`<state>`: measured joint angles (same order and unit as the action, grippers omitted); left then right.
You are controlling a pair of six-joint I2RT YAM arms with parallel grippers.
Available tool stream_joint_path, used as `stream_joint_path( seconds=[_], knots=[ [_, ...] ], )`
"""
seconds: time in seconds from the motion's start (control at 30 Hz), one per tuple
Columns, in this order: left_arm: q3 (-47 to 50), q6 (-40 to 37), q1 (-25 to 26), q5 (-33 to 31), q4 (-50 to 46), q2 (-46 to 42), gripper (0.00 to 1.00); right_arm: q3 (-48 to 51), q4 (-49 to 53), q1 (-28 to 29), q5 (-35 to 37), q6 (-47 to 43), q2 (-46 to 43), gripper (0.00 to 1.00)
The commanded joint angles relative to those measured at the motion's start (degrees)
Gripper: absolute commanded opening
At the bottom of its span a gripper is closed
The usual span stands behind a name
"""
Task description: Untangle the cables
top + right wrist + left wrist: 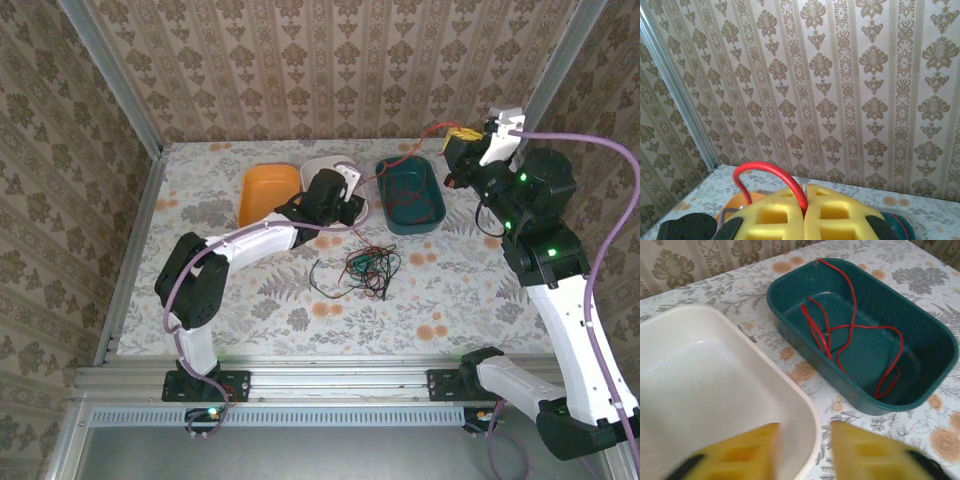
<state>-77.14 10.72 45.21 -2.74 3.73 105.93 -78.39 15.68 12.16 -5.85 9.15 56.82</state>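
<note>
Yellow foam pads [765, 215] of the right gripper [804, 200] are pressed together on a thin red cable [770, 167], held high near the back wall. From above, that cable appears to run down into the teal plastic tub [800, 342], where its loops lie on the bottom. If the arm lifts further, I'd expect the slack to run out, and the cable could drag or tip the tub, or slip from the pads.

The left gripper [805, 455] is held in the air above the white plastic tray [810, 415]. The fingers are blurred, but they are clear of the rim. A grip there would shove or tilt the tray rather than catch any wire.

The knot of black, green and red cables [368, 268] lies on the flowered bench [250, 300], near the trays and untouched. It could tighten if pulled from one end.

I can read no brand, label or writing anywhere.
</note>
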Motion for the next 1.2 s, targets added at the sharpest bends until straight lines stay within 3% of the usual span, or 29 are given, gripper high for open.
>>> stream_joint_path(
  seconds=[0.0, 0.13, 0.3, 0.53, 0.63, 0.77, 0.9, 1.07, 1.17],
  knots=[
    [-1.8, 3.5, -0.9, 0.0, 4.1, -2.0, 0.10, 0.4, 2.1, -0.2, 2.2, 0.7, -0.2, 0.00],
    [-0.9, 8.4, -2.1, 2.5, 5.8, -6.1, 0.00, 4.7, 3.0, -0.3, 6.6, 4.6, 0.7, 0.00],
    [-2.6, 16.2, -4.1, 14.3, 9.8, -10.0, 0.00, 13.4, 2.2, 0.1, 8.4, 12.9, 2.5, 0.00],
    [-14.6, 22.2, -5.2, 24.1, 9.6, -6.7, 0.00, 17.4, 1.2, 0.6, 7.7, 16.0, 10.5, 0.00],
    [-19.8, 24.4, -5.6, 25.5, 10.6, -3.5, 0.00, 16.4, 3.0, 0.5, 7.9, 17.3, 14.3, 0.00],
    [-29.0, 23.8, -5.6, 22.8, 5.9, 3.7, 0.00, 15.6, 3.9, 0.0, 8.4, 20.2, 18.2, 0.00],
    [-40.5, 23.4, -5.6, 14.3, -2.9, 13.6, 0.00, 13.6, 6.2, -1.4, 9.2, 23.8, 22.4, 0.00],
    [-62.9, 22.7, -5.0, 5.2, -15.6, 32.4, 0.00, 13.2, 5.7, -2.9, 9.1, 28.5, 28.3, 0.00],
    [-75.8, 23.9, -4.5, 2.9, -20.7, 43.0, 0.00, 12.9, 4.5, -3.4, 9.5, 30.0, 30.5, 0.00]
  ],
)
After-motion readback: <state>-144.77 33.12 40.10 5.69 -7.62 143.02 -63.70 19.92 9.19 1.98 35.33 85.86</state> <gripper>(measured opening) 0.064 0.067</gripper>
